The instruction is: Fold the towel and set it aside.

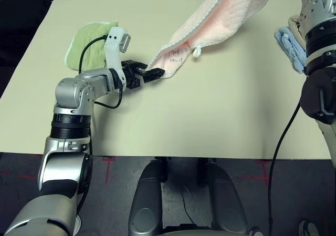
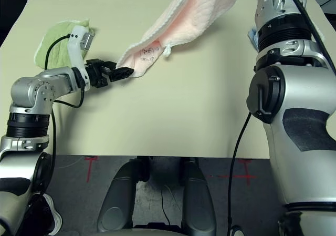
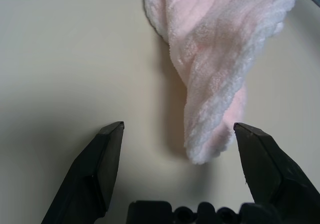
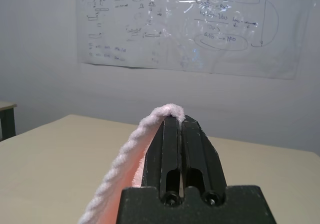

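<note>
Above the table (image 1: 220, 115), the pink ribbed towel (image 1: 210, 26) hangs, seemingly doubled.

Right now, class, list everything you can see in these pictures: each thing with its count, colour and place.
towel: one, pale pink, hanging from above, lower end on the table
green towel: one, light green, folded, far left of table
blue towel: one, folded, right edge of table
beige towel: one, beside the blue one
table: one, cream
whiteboard: one, written on, on the wall
left gripper: black, open, at the pink towel's lower end
right gripper: black, shut on the pink towel, raised
</note>
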You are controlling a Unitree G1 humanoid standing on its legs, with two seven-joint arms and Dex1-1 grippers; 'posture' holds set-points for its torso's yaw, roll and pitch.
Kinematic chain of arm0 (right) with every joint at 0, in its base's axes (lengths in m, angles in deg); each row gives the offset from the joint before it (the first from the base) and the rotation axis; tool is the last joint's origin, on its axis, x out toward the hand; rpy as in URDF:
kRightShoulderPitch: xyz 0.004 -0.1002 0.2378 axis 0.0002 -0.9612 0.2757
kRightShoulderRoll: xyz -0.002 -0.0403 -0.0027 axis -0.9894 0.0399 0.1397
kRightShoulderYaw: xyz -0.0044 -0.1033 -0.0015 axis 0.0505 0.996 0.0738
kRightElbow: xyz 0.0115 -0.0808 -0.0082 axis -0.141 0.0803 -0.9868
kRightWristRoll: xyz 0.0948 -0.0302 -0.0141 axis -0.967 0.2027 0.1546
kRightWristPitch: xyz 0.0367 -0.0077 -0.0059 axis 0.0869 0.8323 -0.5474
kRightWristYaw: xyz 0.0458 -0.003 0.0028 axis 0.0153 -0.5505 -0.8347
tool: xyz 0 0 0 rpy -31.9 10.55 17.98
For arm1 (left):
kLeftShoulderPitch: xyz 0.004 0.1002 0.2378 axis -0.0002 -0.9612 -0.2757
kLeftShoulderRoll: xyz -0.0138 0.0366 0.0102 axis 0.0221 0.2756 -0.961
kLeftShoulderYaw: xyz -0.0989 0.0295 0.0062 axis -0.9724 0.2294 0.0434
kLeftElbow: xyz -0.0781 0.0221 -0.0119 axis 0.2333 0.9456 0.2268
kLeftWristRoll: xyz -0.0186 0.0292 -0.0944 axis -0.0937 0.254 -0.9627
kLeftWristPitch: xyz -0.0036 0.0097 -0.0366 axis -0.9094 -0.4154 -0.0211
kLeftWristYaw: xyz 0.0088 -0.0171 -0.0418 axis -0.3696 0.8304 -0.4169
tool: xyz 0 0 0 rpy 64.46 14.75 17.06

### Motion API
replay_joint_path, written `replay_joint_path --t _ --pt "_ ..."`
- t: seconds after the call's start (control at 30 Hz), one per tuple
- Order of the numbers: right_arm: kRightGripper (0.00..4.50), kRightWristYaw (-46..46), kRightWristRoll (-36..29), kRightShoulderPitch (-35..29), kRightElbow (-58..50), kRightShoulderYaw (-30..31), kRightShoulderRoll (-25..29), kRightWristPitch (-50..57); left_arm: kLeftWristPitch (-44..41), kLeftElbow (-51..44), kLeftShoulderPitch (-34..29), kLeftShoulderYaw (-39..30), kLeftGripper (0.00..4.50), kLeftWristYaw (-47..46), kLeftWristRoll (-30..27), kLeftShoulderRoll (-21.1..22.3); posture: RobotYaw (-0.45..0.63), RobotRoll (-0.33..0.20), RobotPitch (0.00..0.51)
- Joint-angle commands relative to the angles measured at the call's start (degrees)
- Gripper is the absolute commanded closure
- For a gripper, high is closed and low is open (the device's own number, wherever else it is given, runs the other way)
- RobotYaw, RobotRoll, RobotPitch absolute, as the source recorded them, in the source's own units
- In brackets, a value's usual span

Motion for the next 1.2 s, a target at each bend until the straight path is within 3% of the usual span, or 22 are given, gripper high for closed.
replay_joint_path --t 0.03,0.17,0.27,0.6,0.8,1.2 --pt "4.5 -0.18 -0.28 0.4 -0.94 -0.28 0.13 -0.44 -1.38 -2.38 -1.59 -0.35 0.03 0.56 0.07 0.94 0.08 0.0 0.358" --pt "4.5 -0.14 -0.23 0.38 -0.87 -0.25 0.04 -0.38 -2.85 -3.84 -1.61 -1.06 0.03 0.18 -1.11 -0.07 0.08 0.0 0.357" --pt "4.5 -0.18 -0.19 0.44 -0.87 -0.24 0.09 -0.29 -3.47 -4.37 -1.35 -1.39 0.66 0.05 -1.46 -0.72 0.07 0.0 0.358" --pt "4.5 -0.1 -0.04 0.48 -0.86 -0.24 0.55 -0.27 -5.64 -5.57 -1.33 -0.49 4.46 2.02 -2.35 -1.25 0.07 0.0 0.359" --pt "4.5 -0.66 -0.34 -1.62 -0.44 -0.77 1.95 0.0 -3.37 -3.07 -1.13 -0.4 4.46 2.42 0.0 0.52 0.06 0.0 0.366" --pt "4.5 -19.43 -7.19 -20.51 -7.56 -3.83 6.99 2.45 10.45 3.84 3.34 -4.86 4.46 -4.72 8.48 3.08 0.04 0.0 0.376"
